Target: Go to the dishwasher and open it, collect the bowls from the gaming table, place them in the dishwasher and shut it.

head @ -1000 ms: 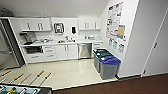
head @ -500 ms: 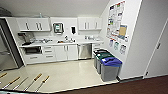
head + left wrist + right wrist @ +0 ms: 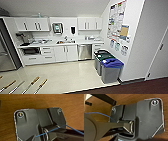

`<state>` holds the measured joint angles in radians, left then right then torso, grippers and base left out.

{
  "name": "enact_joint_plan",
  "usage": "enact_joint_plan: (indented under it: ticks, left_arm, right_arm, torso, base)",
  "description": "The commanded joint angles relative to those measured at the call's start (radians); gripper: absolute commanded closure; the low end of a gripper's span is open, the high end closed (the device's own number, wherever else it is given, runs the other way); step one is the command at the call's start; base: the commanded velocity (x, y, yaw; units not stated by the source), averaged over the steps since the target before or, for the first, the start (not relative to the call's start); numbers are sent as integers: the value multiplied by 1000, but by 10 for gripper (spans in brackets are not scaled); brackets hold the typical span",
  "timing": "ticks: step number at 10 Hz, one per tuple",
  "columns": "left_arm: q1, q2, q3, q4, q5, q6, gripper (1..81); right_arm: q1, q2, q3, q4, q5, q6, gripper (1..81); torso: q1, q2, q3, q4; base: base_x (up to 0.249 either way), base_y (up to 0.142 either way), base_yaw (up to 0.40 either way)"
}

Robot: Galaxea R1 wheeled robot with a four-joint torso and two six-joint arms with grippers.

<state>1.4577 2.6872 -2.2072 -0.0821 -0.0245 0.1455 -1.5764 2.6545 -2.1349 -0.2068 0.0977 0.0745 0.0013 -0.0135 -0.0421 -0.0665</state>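
The dishwasher (image 3: 84,51) is a stainless-steel front under the white counter, to the right of the sink (image 3: 65,41) in the kitchenette ahead, and its door is closed. It stands across a stretch of pale floor from me. The bowls are out of view, but the gaming table's rods show at the bottom left. Both wrist views look down on brown wood-grain floor (image 3: 37,101) (image 3: 127,99) past the robot's dark plate.
Lidded waste bins, one blue-topped (image 3: 111,70) and one green-topped (image 3: 103,57), stand by the right wall close to the dishwasher. A steel fridge (image 3: 5,58) is at the far left. Several rods with wooden handles (image 3: 32,83) poke in at the bottom left. A white door (image 3: 160,60) is on the right.
The whole head picture has shifted: the kitchenette now looks slightly larger, so the camera has moved. Nothing in the room itself has moved.
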Motion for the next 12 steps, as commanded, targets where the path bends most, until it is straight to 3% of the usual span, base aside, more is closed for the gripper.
enact_joint_plan:
  ticks: [1, 12]
  left_arm:
    - [-49, -22, 11, 5, 55, 5, 10]
    - [-50, -26, 9, 7, 54, 5, 10]
  right_arm:
    - [40, -20, 12, -13, -47, -4, 10]
    - [40, -17, 14, -13, -47, -5, 10]
  torso:
    - [0, 0, 0, 0]
    - [0, 0, 0, 0]
  base:
    - [134, 0, 0]
    - [133, 0, 0]
